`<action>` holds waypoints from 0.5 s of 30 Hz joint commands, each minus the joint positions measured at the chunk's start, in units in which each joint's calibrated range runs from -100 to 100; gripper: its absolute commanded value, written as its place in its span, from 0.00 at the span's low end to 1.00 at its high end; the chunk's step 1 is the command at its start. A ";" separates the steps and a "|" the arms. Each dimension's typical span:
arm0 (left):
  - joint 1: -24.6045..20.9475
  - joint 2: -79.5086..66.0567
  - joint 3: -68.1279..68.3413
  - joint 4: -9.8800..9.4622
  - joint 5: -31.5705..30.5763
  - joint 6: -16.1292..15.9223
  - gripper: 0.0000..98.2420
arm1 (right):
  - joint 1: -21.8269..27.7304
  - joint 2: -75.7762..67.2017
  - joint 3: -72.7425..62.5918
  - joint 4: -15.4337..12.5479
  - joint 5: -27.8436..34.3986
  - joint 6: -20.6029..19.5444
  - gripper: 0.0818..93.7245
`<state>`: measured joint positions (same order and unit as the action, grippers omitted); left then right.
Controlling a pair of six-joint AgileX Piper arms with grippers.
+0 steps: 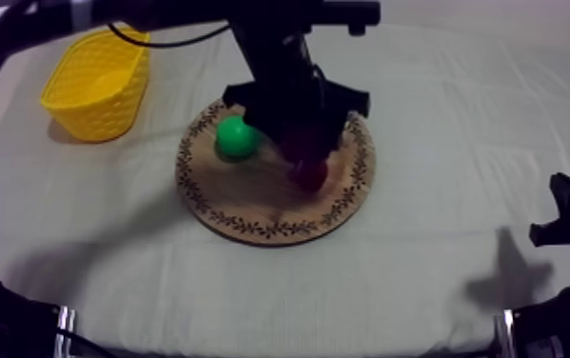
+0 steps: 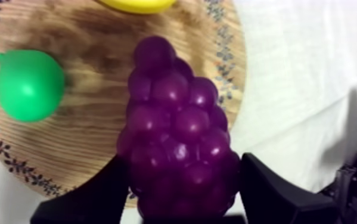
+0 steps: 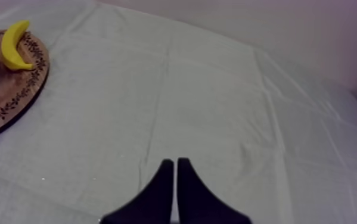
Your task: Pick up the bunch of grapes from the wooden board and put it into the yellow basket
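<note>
The purple bunch of grapes (image 2: 177, 149) sits between the two black fingers of my left gripper (image 2: 180, 170), which press its sides, over the round wooden board (image 2: 91, 137). From above, my left gripper (image 1: 305, 157) hangs over the board's (image 1: 250, 205) right half, with the dark grapes (image 1: 307, 171) just under it. I cannot tell whether the bunch is touching the wood. The yellow basket (image 1: 98, 81) stands at the far left, apart from the board. My right gripper (image 3: 174, 167) is shut on nothing, low over the cloth at the right side (image 1: 569, 214).
A green pear (image 1: 236, 138) lies on the board's left part, close beside my left gripper; it is also in the left wrist view (image 2: 28, 83). A yellow banana (image 3: 15, 44) lies at the board's rim (image 3: 19, 89).
</note>
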<state>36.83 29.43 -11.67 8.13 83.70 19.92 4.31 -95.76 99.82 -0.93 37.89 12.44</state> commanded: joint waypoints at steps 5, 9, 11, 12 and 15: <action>-0.66 -7.02 0.37 -0.31 1.94 -0.19 0.46 | -0.02 0.00 -0.04 -0.02 0.02 -0.01 0.00; -1.09 -10.12 0.91 -0.58 2.99 -0.19 0.46 | -0.02 0.00 -0.04 -0.02 0.02 -0.01 0.00; -1.32 -11.47 1.29 -0.70 3.36 -0.20 0.46 | -0.02 0.00 -0.04 -0.02 0.02 -0.01 0.00; -1.45 -12.09 1.49 -0.77 3.50 -0.21 0.46 | -0.02 0.00 -0.04 -0.02 0.02 -0.01 0.00; -1.99 -13.78 2.39 -0.94 3.81 -0.26 0.46 | -0.02 0.00 -0.04 -0.02 0.02 -0.01 0.00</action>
<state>35.00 16.18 -9.58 7.23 87.56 19.68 4.31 -95.76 99.82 -0.93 37.89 12.44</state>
